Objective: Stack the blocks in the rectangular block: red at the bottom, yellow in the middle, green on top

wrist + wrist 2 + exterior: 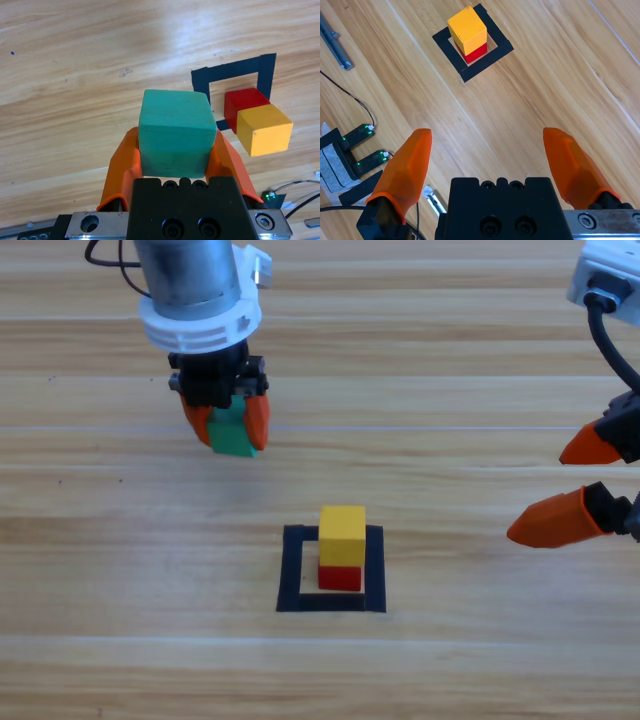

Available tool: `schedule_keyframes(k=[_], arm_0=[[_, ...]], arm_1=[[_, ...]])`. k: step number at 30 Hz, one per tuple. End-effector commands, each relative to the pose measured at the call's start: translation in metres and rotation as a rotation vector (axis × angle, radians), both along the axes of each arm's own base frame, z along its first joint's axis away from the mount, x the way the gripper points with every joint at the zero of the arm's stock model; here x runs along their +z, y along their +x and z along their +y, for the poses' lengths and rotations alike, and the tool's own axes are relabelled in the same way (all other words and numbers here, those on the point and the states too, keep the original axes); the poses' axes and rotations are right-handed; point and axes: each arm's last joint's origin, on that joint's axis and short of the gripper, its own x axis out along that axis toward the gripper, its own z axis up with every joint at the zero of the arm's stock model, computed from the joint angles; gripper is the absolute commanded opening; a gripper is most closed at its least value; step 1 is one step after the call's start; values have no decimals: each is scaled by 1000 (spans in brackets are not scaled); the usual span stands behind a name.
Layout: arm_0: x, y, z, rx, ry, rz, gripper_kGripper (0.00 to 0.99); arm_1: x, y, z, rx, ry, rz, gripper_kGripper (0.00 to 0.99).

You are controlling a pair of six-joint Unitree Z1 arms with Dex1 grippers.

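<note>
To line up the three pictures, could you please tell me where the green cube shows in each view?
High view: green cube in the upper left, held between the jaws of the left gripper.
Left wrist view: centre, clamped between the jaws.
Right wrist view: not in it.
Shared landmark: the black tape square holding the yellow cube on the red cube.

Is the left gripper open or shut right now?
Shut: the left gripper has both jaws pressed against the green cube.
</note>
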Motion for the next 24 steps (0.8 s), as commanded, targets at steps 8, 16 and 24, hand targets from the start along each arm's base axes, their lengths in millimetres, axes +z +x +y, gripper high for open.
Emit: schedule_keyframes(k=[8,16,24], arm_0=[[19,-45,-1,179,22,36,0],[22,-72,-24,162,70,-5,0],[-1,-74,-49,102,114,9,0]], arm_1=[[-11,7,-2,-26,-21,38,983],[-11,7,-2,-25,-20,39,982],[-11,7,-2,-24,-19,40,983]])
